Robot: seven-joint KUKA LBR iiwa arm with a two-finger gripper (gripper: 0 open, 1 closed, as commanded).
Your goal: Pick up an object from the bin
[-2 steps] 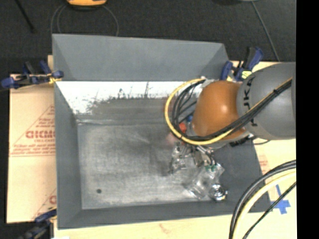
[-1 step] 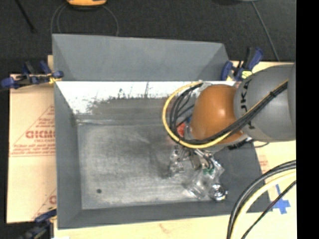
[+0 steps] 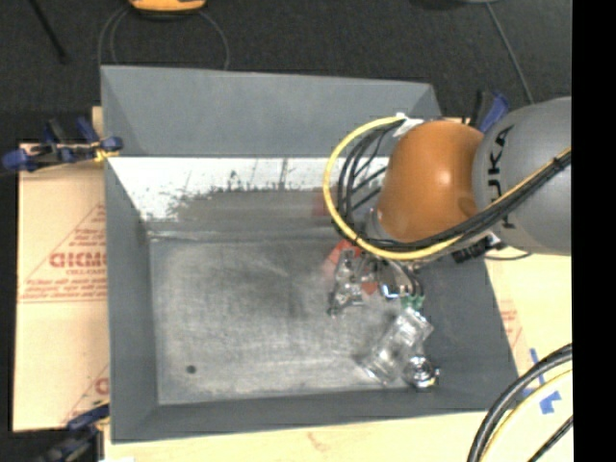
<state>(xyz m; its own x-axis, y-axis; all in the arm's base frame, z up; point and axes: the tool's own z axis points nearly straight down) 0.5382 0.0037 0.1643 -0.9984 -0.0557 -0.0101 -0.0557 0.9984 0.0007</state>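
- the grey metal bin (image 3: 231,301) lay under the camera, its flat floor scuffed and mostly bare across the left and middle.
- the arm came in from the right, its rounded orange cover (image 3: 428,181) hanging over the bin's right rear part, with a loop of yellow and black cables (image 3: 333,176) curving round the cover's left side.
- the gripper (image 3: 345,287) hung below that cover, a small tangle of shiny metal parts low over the floor, right of the bin's middle.
- whether the gripper was released or clenched could not be told; its tip was too small and cluttered to read, and nothing could be made out in its grasp.
- the nearest loose thing was a crumpled clear plastic piece (image 3: 393,349), lying on the floor near the front right corner, in front of the gripper and to its right, apart from it.
- a small round silvery and dark object (image 3: 422,377) sat just beside the clear plastic piece, on its front right side, close to the foot of the front wall.
- a small green bit (image 3: 414,302) showed between the gripper and the clear plastic piece; whether it belonged to the robot or lay in the bin could not be told.
- a small reddish bit (image 3: 339,254) showed just behind the gripper, at the edge of the cables; what it was could not be told.
- a tiny dark speck (image 3: 190,370) sat on the floor near the front left corner, well apart from everything else.
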